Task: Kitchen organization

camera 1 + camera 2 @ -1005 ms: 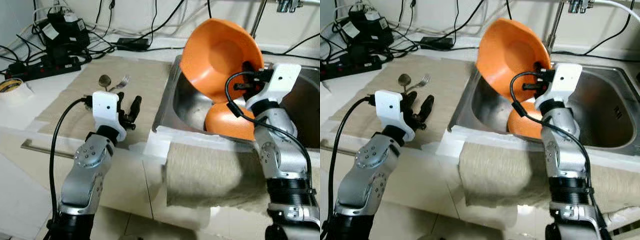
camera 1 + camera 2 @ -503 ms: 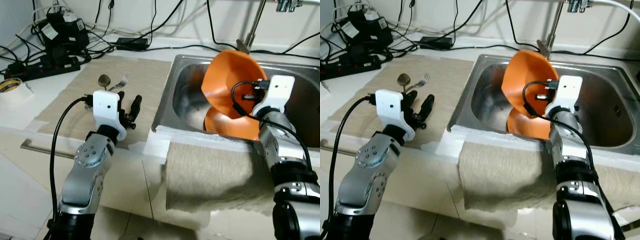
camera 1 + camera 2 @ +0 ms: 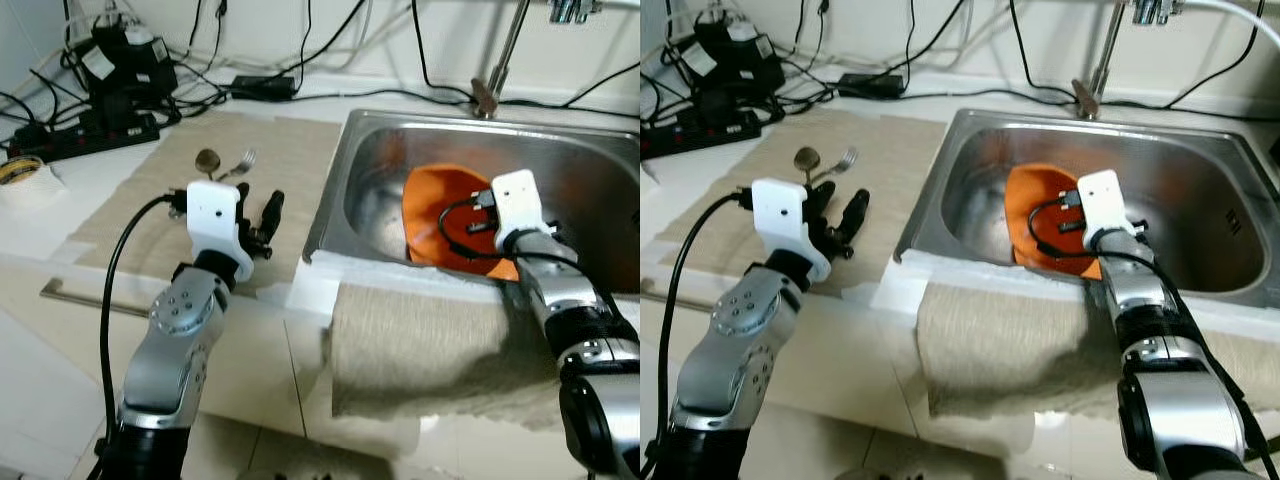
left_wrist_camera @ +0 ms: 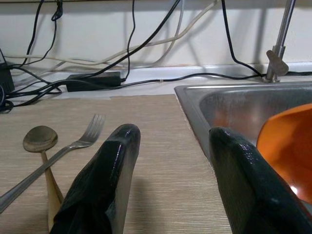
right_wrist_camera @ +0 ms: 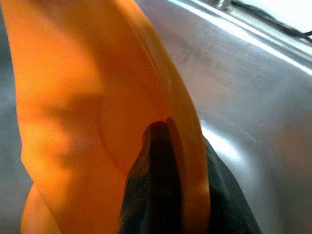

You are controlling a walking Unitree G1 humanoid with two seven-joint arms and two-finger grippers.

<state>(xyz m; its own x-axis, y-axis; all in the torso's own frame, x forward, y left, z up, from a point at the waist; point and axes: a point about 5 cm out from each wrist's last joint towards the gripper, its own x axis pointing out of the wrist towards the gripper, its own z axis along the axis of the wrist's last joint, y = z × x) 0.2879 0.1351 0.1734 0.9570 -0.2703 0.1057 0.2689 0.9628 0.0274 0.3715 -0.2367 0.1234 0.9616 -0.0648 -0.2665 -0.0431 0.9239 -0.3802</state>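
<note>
The right gripper (image 5: 168,195) is down inside the stainless steel sink basin (image 3: 590,190), its two black fingers pinched on the rim of a glossy orange plastic bowl (image 3: 445,205) — one finger inside the wall, one outside, as the right wrist view shows. The orange bowl sits low in the basin, tilted, its opening facing the sink's left wall, and it seems to lie on a second orange bowl (image 3: 505,268) of which only an edge shows beneath the wrist. The chrome tap stem (image 3: 497,62) rises from the back edge of the sink, well apart from the bowl.

The left gripper (image 4: 168,161) hovers over the beige woven mat (image 3: 290,150) on the counter left of the sink, its fingers spread wide with nothing between them. Ahead of it on the mat lie a metal spoon (image 4: 41,146) and a metal fork (image 4: 80,141), crossing each other near their handles. A grey-beige cloth (image 3: 420,345) is draped over the front edge of the sink, hanging down the cabinet face. At the back of the counter black cables, a black power strip (image 3: 95,135) and a black adapter (image 3: 265,86) lie against the wall — and a roll of tape (image 3: 20,170) sits at the far left
</note>
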